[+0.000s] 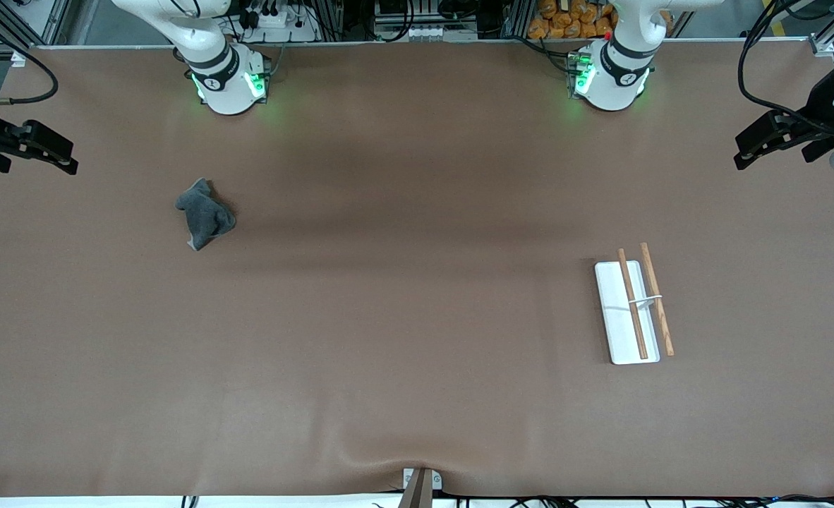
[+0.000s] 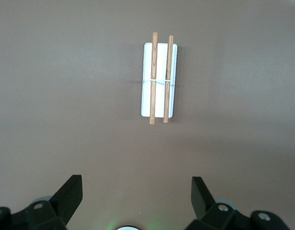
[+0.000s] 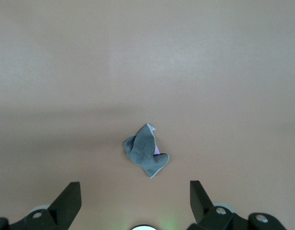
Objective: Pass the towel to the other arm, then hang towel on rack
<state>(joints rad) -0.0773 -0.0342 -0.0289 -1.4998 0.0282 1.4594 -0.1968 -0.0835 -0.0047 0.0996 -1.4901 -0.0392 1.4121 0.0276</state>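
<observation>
The towel (image 1: 205, 214) lies crumpled on the brown table toward the right arm's end, dark grey face up. In the right wrist view the towel (image 3: 145, 155) shows a sliver of purple. The rack (image 1: 618, 317), a white base plate with two brown rods, stands toward the left arm's end, nearer to the front camera than the towel. It also shows in the left wrist view (image 2: 159, 79). My right gripper (image 1: 71, 159) hangs high over the table's end, open and empty (image 3: 135, 194). My left gripper (image 1: 741, 152) hangs high over the other end, open and empty (image 2: 136, 191).
A brown mat (image 1: 417, 317) covers the whole table. A small metal clamp (image 1: 420, 485) sits at the table's edge nearest the front camera. Cables and orange items (image 1: 572, 20) lie off the table past the arm bases.
</observation>
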